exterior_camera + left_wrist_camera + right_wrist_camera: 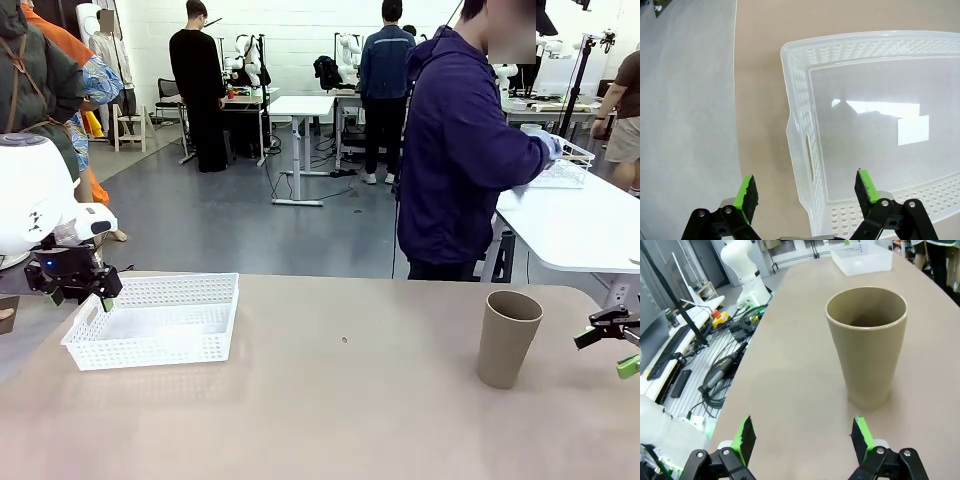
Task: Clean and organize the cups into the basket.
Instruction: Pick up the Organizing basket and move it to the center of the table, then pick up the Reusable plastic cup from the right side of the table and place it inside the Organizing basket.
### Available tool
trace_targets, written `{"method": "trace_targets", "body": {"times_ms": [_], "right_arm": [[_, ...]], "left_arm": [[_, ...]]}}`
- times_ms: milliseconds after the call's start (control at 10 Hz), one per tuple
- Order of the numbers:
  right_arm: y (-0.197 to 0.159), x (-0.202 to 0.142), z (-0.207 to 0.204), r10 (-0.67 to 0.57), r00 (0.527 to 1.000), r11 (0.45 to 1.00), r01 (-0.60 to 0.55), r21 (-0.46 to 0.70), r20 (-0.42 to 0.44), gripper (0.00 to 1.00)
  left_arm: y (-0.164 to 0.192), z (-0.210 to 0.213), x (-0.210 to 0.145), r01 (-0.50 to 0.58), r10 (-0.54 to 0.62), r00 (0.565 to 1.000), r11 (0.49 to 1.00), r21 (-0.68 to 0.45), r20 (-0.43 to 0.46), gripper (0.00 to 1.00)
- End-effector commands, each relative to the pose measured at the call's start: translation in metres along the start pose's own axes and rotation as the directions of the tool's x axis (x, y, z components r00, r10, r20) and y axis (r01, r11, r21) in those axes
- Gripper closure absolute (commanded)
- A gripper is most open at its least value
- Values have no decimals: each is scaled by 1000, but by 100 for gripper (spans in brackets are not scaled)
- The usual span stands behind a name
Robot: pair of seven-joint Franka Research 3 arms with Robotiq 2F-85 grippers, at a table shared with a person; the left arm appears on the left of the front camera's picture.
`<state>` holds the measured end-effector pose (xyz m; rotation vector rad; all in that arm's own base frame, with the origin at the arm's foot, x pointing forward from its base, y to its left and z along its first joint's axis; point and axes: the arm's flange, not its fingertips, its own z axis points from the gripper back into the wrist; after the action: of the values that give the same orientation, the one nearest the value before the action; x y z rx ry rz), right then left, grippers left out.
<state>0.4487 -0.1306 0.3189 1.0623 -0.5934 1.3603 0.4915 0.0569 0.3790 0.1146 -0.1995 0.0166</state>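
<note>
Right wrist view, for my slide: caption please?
Open right gripper faces an upright tan-brown tapered cup on the beige table.

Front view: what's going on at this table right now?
Nothing is held yet. The left gripper hangs open over one short end of the empty white basket, one finger outside the wall, one over the inside. The right gripper is open and facing an upright tan cup on the table, not touching it. The person across the table is turned toward another table.
</note>
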Motion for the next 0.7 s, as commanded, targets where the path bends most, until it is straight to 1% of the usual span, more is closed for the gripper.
{"method": "trace_targets", "body": {"times_ms": [0, 500, 600], "right_arm": [[1, 6, 1, 20, 1000, 1000, -20, 8, 6, 0], [0, 4, 2, 9, 1000, 1000, -9, 3, 2, 0], [-5, 8, -13, 51, 999, 996, -51, -68, 0, 0]], "left_arm": [[0, -2, 2, 2, -2, 1000, 1000, 1, -2, 0], [0, -1, 0, 0, 0, 1000, 1000, 0, -3, 0], [-1, -6, -4, 32, -32, 999, 999, -33, 3, 0]]}}
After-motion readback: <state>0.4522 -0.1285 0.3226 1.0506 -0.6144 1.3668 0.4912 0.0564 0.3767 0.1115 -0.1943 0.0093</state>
